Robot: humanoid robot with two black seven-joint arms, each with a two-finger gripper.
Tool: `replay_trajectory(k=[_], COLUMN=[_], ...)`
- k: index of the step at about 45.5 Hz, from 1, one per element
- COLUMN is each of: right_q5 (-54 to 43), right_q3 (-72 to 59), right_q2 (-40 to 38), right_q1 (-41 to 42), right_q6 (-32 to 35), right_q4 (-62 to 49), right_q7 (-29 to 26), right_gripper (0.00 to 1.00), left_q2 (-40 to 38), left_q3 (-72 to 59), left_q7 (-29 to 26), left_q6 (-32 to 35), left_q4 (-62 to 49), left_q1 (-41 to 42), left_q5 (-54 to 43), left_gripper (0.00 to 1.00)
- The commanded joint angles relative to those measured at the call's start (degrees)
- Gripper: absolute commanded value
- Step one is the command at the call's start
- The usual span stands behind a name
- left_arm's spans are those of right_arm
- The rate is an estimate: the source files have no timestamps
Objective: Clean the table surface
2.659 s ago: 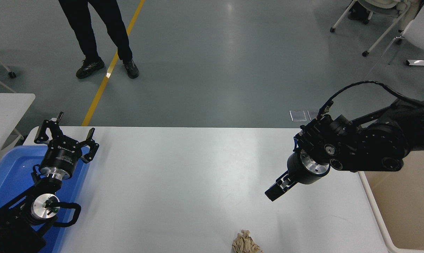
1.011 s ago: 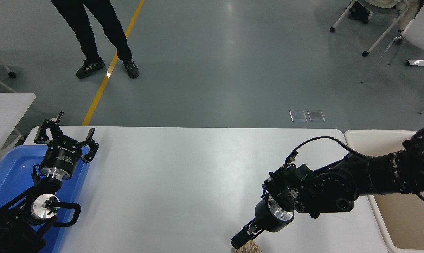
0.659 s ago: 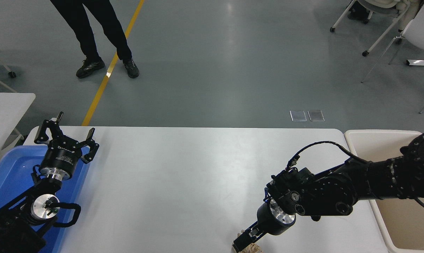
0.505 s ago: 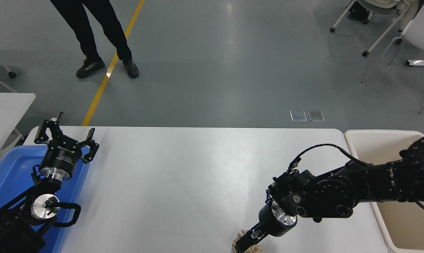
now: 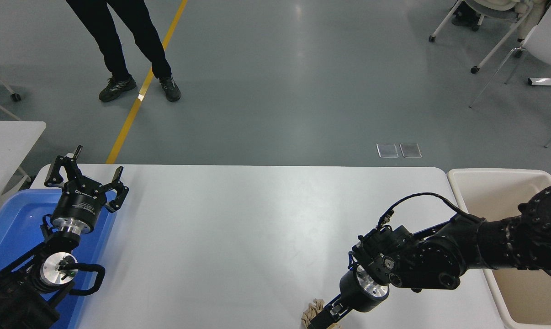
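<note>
Table surface (image 5: 239, 228) plain white, matte; rounded far corners

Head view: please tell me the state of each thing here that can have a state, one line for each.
table surface: not clean, one crumpled paper on its near edge.
crumpled paper: on the table, right claw down on it.
right claw: low over the paper, fingers hidden at the frame edge.
left claw: open, parked over the blue tray.
blue tray: nothing seen inside.
beige bin: open top.
</note>
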Motion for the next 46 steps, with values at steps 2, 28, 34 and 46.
replay_trajectory(k=[2,28,34,46], right_q5=[-3.05,-7.89,-8.06,-8.06], right_q3=[-0.05,0.21,0.21,0.39], right_q2=[0.08,-0.01,-0.1,-1.06], right_q1=[-0.6,-0.07,0.28,2.21], right_q6=[-0.03,0.15,0.59,1.11], right_q4=[-2.04,-3.89,-3.89,-3.62], right_q7=[2.16,7.96,8.84,8.93], right_gripper=[0.5,0.0,0.0,0.0], left_q2=[0.03,-0.06,-0.06,-0.06], left_q3=[0.0,0.0,0.0,0.0], left_q7=[0.0,0.0,0.0,0.0], left_q6=[0.0,0.0,0.0,0.0], left_q4=[0.0,0.0,0.0,0.0], left_q1=[0.0,0.0,0.0,0.0], left_q5=[0.07,-0.02,0.07,0.07], left_gripper=[0.99,0.99,0.99,0.99])
